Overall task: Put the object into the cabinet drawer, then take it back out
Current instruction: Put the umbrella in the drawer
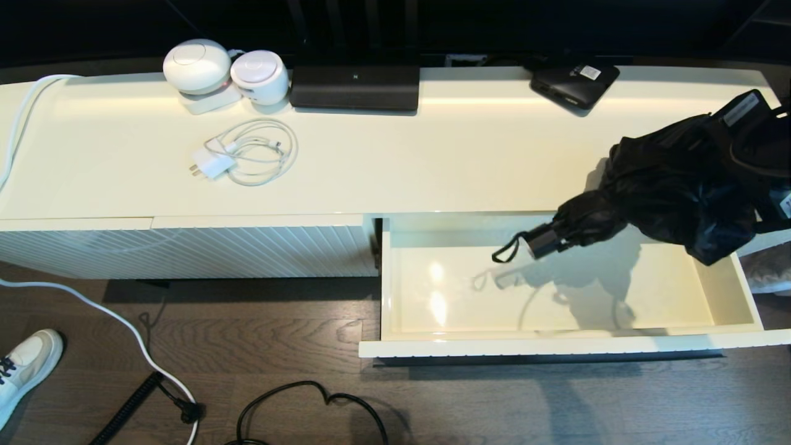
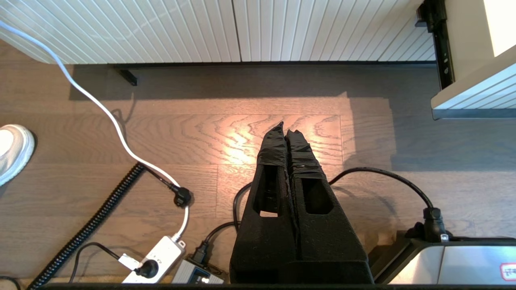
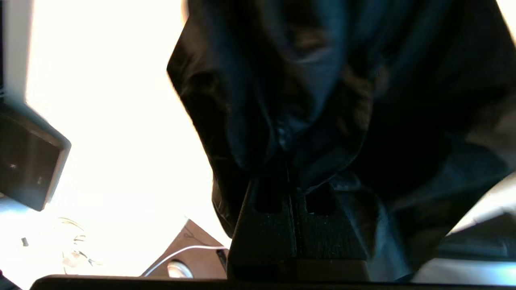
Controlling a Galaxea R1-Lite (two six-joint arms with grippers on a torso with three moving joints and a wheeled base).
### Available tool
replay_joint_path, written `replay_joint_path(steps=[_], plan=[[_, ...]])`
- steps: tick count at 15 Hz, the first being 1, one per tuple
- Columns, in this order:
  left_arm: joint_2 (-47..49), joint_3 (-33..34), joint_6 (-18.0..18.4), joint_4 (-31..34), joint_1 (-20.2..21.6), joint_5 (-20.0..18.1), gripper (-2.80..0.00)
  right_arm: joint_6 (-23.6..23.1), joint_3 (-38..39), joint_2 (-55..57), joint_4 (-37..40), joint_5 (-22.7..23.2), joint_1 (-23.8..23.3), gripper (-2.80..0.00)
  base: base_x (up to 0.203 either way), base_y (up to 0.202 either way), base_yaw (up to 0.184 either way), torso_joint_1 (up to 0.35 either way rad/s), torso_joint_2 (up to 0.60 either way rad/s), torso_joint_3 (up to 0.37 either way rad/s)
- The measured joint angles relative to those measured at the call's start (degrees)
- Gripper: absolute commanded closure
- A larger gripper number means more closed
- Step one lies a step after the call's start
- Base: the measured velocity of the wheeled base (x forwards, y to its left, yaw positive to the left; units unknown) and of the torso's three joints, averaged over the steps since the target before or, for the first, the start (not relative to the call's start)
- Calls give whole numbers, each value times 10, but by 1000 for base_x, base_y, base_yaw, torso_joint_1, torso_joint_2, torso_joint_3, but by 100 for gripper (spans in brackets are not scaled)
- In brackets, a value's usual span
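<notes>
The black folding umbrella with loose bunched fabric [image 1: 673, 185] hangs at the right of the head view, tilted, its short handle over the back of the open cream-white glossy drawer [image 1: 729, 290]. The right hand [image 3: 291, 177] is closed, pinching the fabric. The drawer holds nothing, so the umbrella is either not yet placed or already retrieved; I cannot tell. The left hand [image 2: 285, 128], fingers together, idles above the wooden floor [image 2: 201, 137].

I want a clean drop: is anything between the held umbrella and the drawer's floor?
Nothing visible. The right gripper holds the umbrella above the open cabinet drawer, whose glossy floor shows only shadows and reflections.
</notes>
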Motion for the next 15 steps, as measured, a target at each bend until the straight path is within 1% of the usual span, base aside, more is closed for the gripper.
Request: replay_joint_path(steps=[3, 15], plan=[[0, 0, 0, 0, 0, 0, 0, 3, 17, -21, 16, 0, -1, 0, 0, 0, 0, 0, 0, 0], [0, 0, 0, 0, 0, 0, 0, 4, 97, -62, 15, 2, 1, 0, 0, 0, 0, 0, 0, 0]])
